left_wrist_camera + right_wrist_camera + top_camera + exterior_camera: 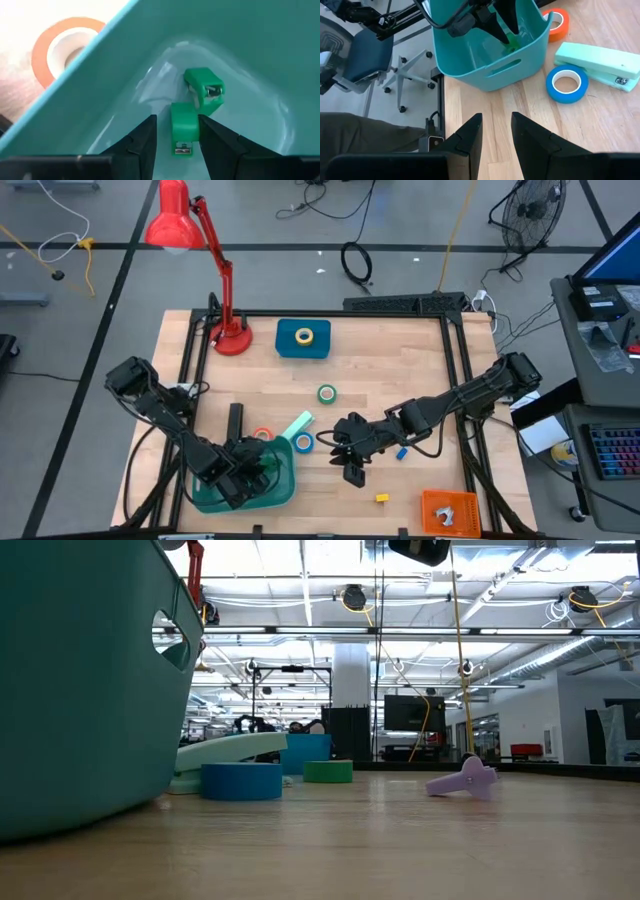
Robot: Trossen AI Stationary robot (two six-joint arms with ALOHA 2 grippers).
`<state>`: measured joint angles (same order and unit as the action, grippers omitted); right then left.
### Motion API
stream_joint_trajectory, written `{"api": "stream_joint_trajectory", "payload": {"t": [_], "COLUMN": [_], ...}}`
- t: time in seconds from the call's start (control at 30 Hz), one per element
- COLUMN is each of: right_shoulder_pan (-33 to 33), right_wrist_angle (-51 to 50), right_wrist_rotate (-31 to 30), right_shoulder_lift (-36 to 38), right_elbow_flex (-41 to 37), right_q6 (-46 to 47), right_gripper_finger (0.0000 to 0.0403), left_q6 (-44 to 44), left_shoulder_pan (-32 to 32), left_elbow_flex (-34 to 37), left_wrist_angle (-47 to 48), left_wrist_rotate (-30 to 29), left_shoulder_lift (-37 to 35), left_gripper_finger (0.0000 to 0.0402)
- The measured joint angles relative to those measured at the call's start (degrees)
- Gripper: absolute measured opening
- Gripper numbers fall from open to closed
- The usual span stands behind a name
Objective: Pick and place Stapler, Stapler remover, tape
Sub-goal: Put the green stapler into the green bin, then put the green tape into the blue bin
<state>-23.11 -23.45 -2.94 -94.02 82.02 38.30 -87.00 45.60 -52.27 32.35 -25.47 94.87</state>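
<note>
A green staple remover (186, 127) lies on the floor of the teal bin (288, 480) at the table's near left. My left gripper (177, 119) reaches down into the bin, open, one finger on each side of the remover. The black stapler (235, 420) lies flat on the table just beyond the bin. Tape rolls lie flat on the table: orange (262, 435), blue (304, 442) and green (327, 393). A yellow roll (304, 336) sits on a blue box. My right gripper (352, 465) hovers open over the table's middle, with nothing between its fingers. My left gripper comes at the staple remover slanting down from above, its fingers along the remover's two sides. A gap shows between one finger (147, 140) and the remover. The other finger (212, 142) stands right at the remover's side (196, 125); whether it touches, I cannot tell.
A mint-green stapler (297, 425) lies between the orange and blue rolls. A red desk lamp (225, 310) stands at the far left and an orange tray (447, 510) at the near right. A small purple thing (465, 780) and tiny coloured cubes lie on the wood.
</note>
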Motion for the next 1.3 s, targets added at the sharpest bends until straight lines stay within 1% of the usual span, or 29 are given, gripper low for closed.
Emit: {"api": "stream_joint_trajectory", "payload": {"t": [0.1,0.43,0.67,0.8,0.87,0.93,1.07,1.13,1.2,1.3], "right_shoulder_pan": [0.0,0.0,0.0,0.0,0.0,0.04,0.13,0.17,0.17,0.26], "right_wrist_angle": [0.35,0.93,0.93,0.91,0.91,0.91,0.91,0.88,0.87,0.78], "right_wrist_rotate": [0.0,0.0,0.0,0.0,0.01,0.02,0.02,0.0,0.0,0.02], "right_shoulder_lift": [0.0,0.0,0.0,0.0,0.0,0.0,0.0,0.0,0.0,0.0], "right_elbow_flex": [0.0,0.0,0.0,0.0,0.0,0.0,0.0,0.0,0.0,0.0], "right_q6": [-0.02,-0.37,-0.5,-0.68,-0.93,-1.07,-1.17,-1.42,-1.5,-1.82], "right_gripper_finger": [0.0095,0.0095,0.0095,0.0095,0.0095,0.0095,0.0095,0.0095,0.0095,0.0095], "left_q6": [0.05,-0.04,0.31,0.31,0.41,0.74,0.41,1.6,5.73,15.94], "left_shoulder_pan": [0.0,-0.26,-0.26,-0.31,-0.35,-0.41,-0.58,-1.11,-2.09,-4.8], "left_elbow_flex": [0.02,0.02,0.02,0.02,0.02,0.02,0.02,0.02,0.02,0.02], "left_wrist_angle": [0.08,0.42,1.54,2.59,3.08,3.21,2.13,0.48,-1.97,-7.14], "left_wrist_rotate": [1.1,1.96,0.81,-0.69,-2.11,-5.05,-15.11,-19.75,-22.28,-22.43], "left_shoulder_lift": [0.0,-0.12,-1.99,-4.4,-6.43,-9.27,-16.56,-20.36,-23.89,-28.32], "left_gripper_finger": [0.0144,0.0145,0.0145,0.0145,0.0145,0.0145,0.0145,0.0145,0.0145,0.0145]}}
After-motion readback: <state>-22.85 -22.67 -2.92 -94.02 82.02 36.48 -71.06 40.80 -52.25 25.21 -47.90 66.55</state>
